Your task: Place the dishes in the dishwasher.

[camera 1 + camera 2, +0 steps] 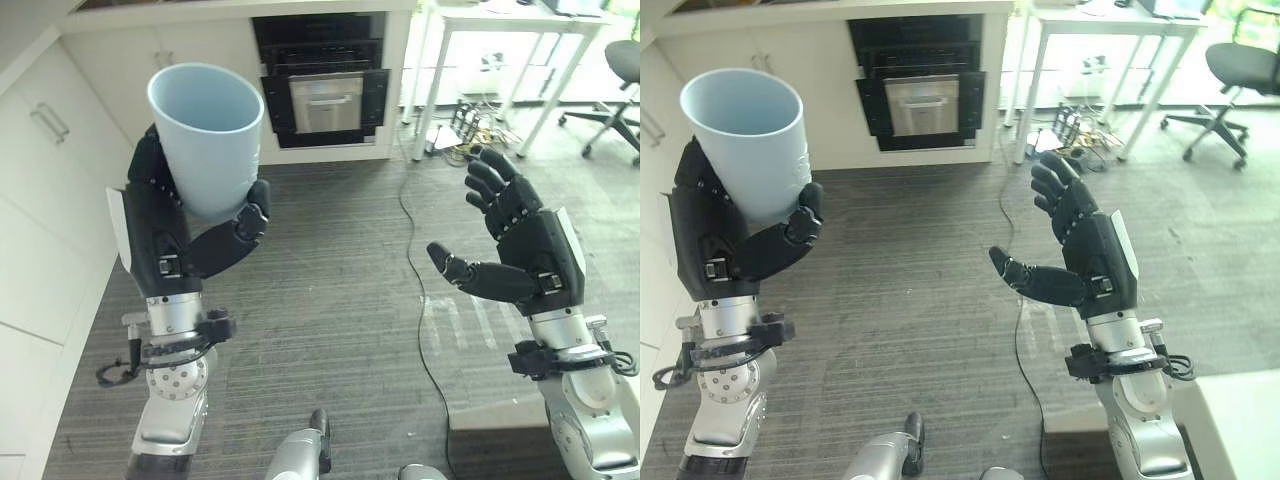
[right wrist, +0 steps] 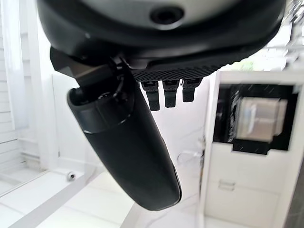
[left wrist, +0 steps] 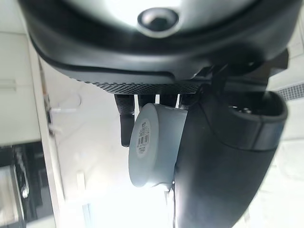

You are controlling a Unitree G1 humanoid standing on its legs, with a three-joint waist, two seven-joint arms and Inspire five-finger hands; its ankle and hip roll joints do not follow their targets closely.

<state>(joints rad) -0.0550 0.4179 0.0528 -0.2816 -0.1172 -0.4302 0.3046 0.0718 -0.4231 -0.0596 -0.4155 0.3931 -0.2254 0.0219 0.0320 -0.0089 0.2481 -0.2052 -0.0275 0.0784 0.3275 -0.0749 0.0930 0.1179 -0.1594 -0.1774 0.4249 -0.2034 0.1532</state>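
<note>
I am holding a pale blue cup (image 1: 207,133) in my left hand (image 1: 168,235), raised above the floor (image 1: 330,290). My fingers (image 1: 150,165) are curling round the cup's back and my thumb (image 1: 243,228) is pressing its lower front, so the cup is sitting upright with its mouth open to the top. From the left wrist view the cup's base (image 3: 146,145) is facing the camera, clamped between thumb and fingers.

My right hand (image 1: 528,250) is hanging well apart from the cup, palm turned inward, fingers (image 1: 495,185) spread and only lightly bent, thumb (image 1: 470,272) pointing toward the left hand, holding nothing.

Beyond my fingertips a dark oven (image 1: 322,80) is sitting in white cabinets (image 1: 120,60). Past the right fingers a white desk (image 1: 500,30) and an office chair (image 1: 620,80) are standing.
</note>
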